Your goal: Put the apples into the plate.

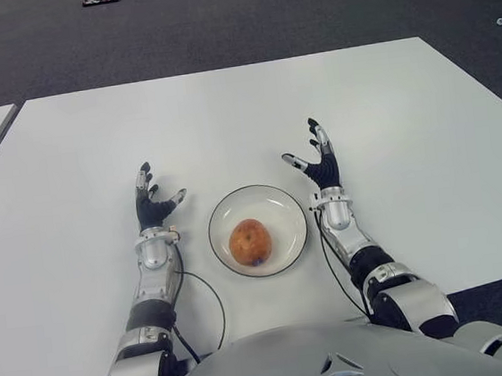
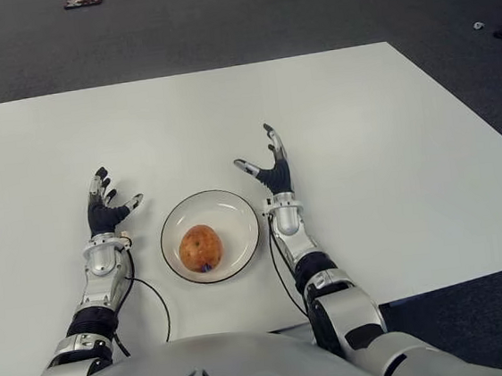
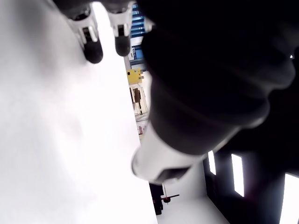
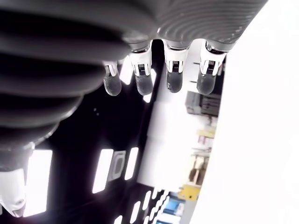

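Both hands, left hand (image 1: 154,207) and right hand (image 1: 321,164), flank the round white plate (image 1: 281,204) at lower centre, fingers spread, empty; a speckled apple (image 1: 249,241) sits inside.

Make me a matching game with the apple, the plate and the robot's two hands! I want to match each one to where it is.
Things:
1. apple
2. plate
3. left hand
4. right hand

Places:
A. on the white table, between the two hands
B. open, on the plate's right side
C. lying in the plate
D. open, on the plate's left side

Pairs: 1-C, 2-A, 3-D, 4-B
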